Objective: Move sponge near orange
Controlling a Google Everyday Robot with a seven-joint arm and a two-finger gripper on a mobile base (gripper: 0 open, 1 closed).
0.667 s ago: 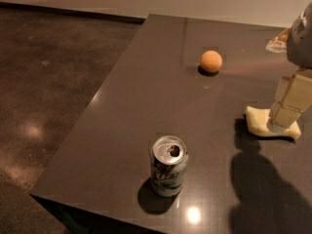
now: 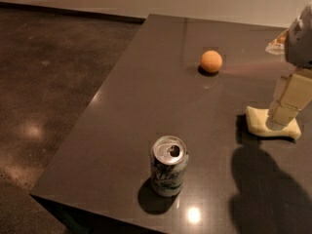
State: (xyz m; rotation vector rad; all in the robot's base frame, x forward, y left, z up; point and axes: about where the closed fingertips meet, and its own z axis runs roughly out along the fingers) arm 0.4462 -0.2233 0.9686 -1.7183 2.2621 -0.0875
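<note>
Since the sponge (image 2: 257,122) lies well apart from the orange (image 2: 211,61), step in hand: as I judge it, getting a sure hold on the pad before any travel toward the fruit.
Gripper: the gripper (image 2: 280,121) hangs at the right edge of the view, its lower end held well above the sponge; whether it is wide or narrow cannot be told here.
Sponge: pale yellow, lying flat on the dark table (image 2: 146,106) near its right side.
Sponge against gripper: directly beneath it and well clear of it; the pad's left part and front edge stick out from under it.
Orange: farther back on the table and to the left of the sponge, resting alone.
Can (image 2: 168,172): silver, upright, opened, near the front edge, well apart from both and off the line between them.
Doing it well: the pad looks soft and will likely give, so the hold should be low and centred rather than on a corner; then carry it back and to the left.
Where to stop: just beside the orange, not against it.
Risk: a round fruit would probably roll at a nudge, so the last stretch calls for a slow approach.
</note>
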